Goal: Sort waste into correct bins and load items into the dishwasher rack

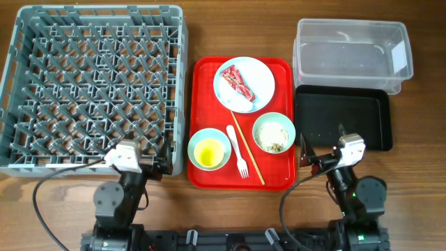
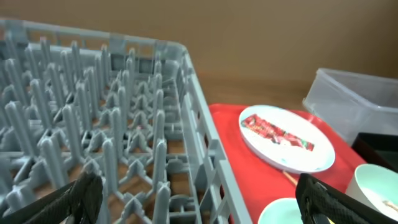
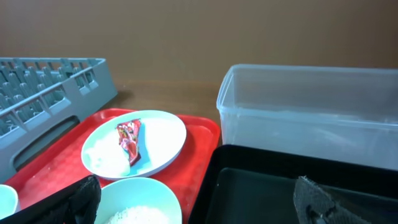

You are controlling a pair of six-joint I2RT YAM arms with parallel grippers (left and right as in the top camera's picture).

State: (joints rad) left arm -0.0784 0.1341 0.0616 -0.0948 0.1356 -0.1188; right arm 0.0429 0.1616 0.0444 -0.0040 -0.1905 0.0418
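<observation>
The grey dishwasher rack [image 1: 178, 84] fills the left of the table. On a pale-blue plate [image 1: 261, 77] lie a red wrapper [image 1: 238, 82] and a white tissue [image 1: 241, 104]. One mint bowl [image 1: 194, 148] holds a yellow cup [image 1: 208, 151]; the other bowl [image 1: 258, 130] holds beige scraps [image 1: 276, 137]. A white fork [image 1: 237, 150] and a chopstick [image 1: 248, 150] lie between them. The clear tub [image 1: 348, 56] and black tray [image 1: 341, 122] stand at the right. My left gripper [image 1: 148, 150] [image 2: 199, 205] hangs open over the rack's near right corner. My right gripper [image 1: 322, 143] [image 3: 193, 205] is open above the black tray's near left edge.
A large red tray [image 1: 205, 90] carries the plate, bowls, fork and chopstick, and sits between the rack and the black tray. Both arm bases and their cables lie along the table's near edge. Bare wooden table [image 1: 418, 174] shows at the near right.
</observation>
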